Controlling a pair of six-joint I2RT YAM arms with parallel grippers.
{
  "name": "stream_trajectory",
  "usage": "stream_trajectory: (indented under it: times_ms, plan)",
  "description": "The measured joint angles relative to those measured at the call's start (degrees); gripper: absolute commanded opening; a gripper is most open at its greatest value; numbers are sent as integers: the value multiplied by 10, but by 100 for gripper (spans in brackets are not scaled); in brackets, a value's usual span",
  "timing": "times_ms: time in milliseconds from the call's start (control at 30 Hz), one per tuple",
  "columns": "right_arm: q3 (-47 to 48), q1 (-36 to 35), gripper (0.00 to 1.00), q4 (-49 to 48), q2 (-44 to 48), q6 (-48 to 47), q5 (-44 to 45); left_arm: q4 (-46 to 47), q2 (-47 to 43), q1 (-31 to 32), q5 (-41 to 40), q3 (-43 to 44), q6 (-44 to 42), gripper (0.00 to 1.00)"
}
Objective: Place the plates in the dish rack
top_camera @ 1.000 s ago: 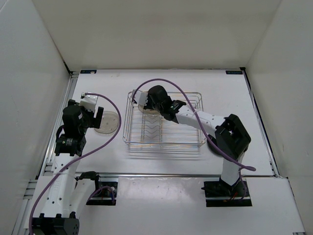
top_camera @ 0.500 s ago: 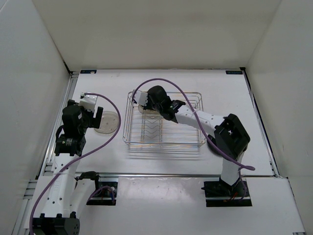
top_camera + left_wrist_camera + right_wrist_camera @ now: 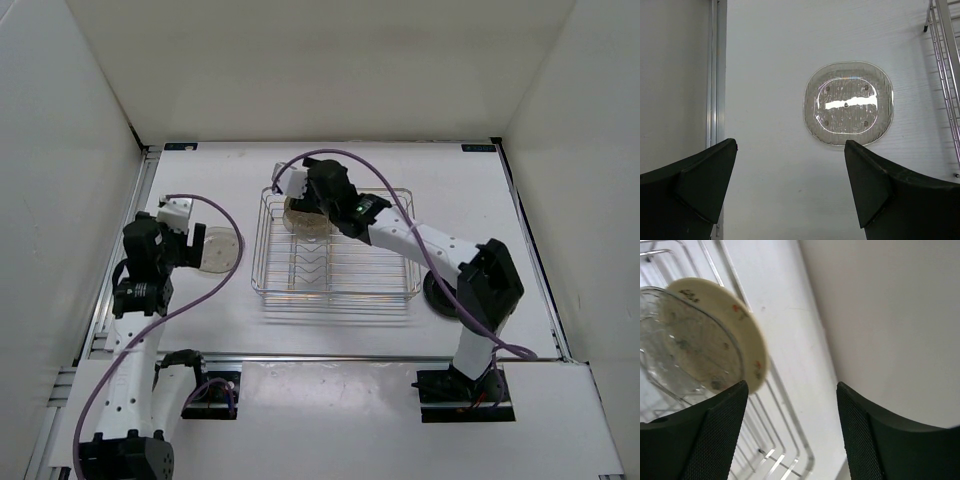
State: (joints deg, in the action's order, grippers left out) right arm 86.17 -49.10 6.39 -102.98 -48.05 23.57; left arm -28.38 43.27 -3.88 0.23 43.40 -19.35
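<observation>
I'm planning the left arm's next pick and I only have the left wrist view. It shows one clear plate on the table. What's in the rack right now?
Observer: Two plates stand in the far left corner of the dish rack: a tan plate and a clear plate right beside it.
Operator: Where's the right arm?
Observer: The right gripper hangs at that corner by the two plates. Its fingers are open, with nothing between them.
Operator: And the black plate?
Observer: A dark disc lies on the table to the right of the rack, partly hidden under the right arm. It's likely that plate.
</observation>
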Motion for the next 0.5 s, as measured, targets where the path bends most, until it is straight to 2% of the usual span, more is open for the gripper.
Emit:
stream_trajectory:
  times_ms: [133, 233, 367, 500]
  plan:
    - [7, 18, 81, 12, 46, -23, 16, 8, 14, -50, 45, -15, 2, 92]
    - [29, 68, 84, 41, 74, -13, 16, 14, 51, -108, 94, -38, 3, 91]
    - [56, 186, 83, 115, 108, 38, -29, 17, 146, -189, 172, -54, 3, 85]
    - [18, 310, 83, 176, 163, 96, -97, 19, 257, -257, 246, -46, 3, 84]
